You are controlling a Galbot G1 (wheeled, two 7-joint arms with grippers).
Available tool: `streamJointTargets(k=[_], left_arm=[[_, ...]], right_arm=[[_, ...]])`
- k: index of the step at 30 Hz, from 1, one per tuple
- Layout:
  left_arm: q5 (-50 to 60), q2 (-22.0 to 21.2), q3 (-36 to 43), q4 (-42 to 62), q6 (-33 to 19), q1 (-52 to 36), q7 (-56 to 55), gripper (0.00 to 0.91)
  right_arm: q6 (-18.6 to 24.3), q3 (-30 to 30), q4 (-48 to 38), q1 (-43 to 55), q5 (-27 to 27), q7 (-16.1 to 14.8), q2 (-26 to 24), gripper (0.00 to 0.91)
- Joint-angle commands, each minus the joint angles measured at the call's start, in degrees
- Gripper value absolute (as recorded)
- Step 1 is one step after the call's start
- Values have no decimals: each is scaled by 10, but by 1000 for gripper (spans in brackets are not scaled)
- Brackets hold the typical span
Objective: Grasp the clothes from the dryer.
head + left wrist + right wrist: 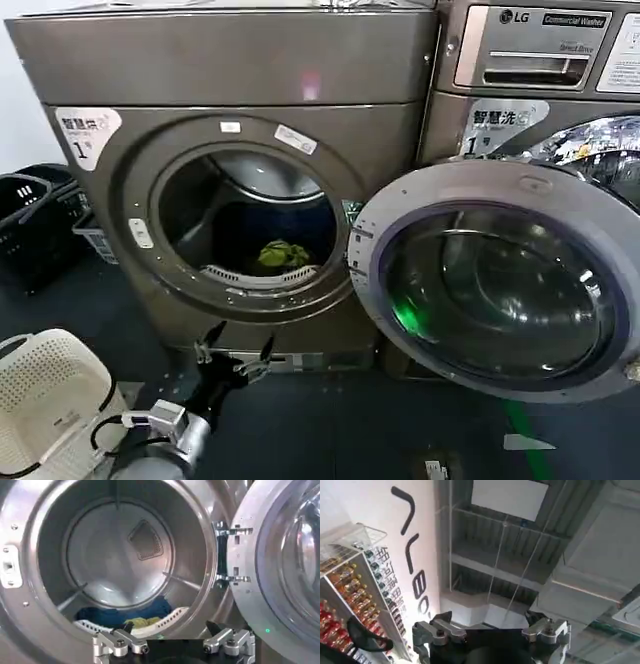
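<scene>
At the far left, dark baskets stand on the floor beside the dryer, and a white basket sits near the robot, likely there to take the laundry.

The left tool hangs low before the dryer, just under the porthole rim, its fingers spread and nothing between them. From the left wrist the same tool looks straight into the drum, so the arm seems lined up for a reach inside; the approach is hardly begun.

The clothes lie on the drum floor toward the front, just behind the lower lip, a small yellow-green bundle. From the wrist the clothes rest beside a dark blue fabric, so the reach must go over the lip and settle on the green piece alone.

To the right, the door stands swung wide on its hinges, clear of the opening, in front of the LG machine.

The right tool points up at a ceiling beside a shelf of bottles, parked away from the work, its fingers apart and empty.
</scene>
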Motion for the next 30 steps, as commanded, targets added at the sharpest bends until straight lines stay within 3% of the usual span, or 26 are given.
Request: streamJointTargets(k=[1, 30], left_arm=[[-1, 0, 1, 0, 0, 0, 0, 907], [-5, 0, 1, 1, 1, -2, 0, 907]], right_arm=[[0, 1, 0, 0, 0, 0, 0, 907], [11, 4, 6, -2, -3, -10, 3, 907]])
